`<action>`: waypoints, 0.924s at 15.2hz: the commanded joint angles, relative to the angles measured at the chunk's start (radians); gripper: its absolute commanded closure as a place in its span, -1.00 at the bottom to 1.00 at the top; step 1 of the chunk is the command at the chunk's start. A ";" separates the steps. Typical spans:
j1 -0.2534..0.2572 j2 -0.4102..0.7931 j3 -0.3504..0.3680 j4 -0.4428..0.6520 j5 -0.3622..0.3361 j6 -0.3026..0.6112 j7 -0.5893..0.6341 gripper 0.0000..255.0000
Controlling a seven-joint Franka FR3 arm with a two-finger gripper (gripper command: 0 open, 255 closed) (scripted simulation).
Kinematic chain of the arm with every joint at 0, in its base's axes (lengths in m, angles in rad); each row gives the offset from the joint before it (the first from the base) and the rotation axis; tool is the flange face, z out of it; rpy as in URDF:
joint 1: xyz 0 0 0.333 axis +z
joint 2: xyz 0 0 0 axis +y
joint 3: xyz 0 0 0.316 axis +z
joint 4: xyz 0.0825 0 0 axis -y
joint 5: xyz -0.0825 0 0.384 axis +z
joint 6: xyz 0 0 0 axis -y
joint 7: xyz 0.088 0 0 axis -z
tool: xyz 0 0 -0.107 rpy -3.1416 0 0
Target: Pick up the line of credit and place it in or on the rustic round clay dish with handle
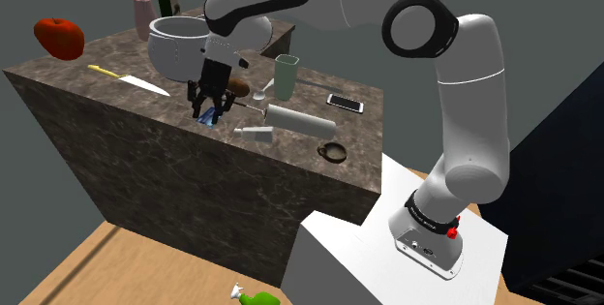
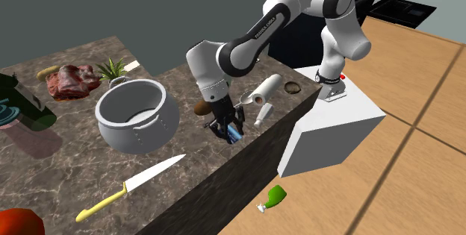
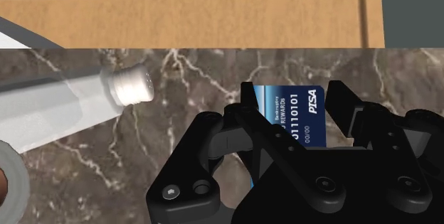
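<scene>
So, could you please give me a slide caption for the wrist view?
Black hand clasping a blue card over the marbled counter, a white bottle lying nearby.

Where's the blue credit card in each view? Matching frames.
Shoulder view: blue credit card, left of centre, in the black gripper.
Second exterior view: card at centre, in the gripper.
Wrist view: card clasped between the gripper's fingers.
Shared landmark: small clear bottle lying beside it.
</scene>
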 commanded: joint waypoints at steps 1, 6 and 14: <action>-0.001 -0.010 0.000 0.009 -0.001 -0.017 0.009 1.00; -0.003 -0.035 0.002 0.036 -0.004 -0.063 0.033 1.00; -0.007 -0.064 0.004 0.095 -0.009 -0.141 0.073 1.00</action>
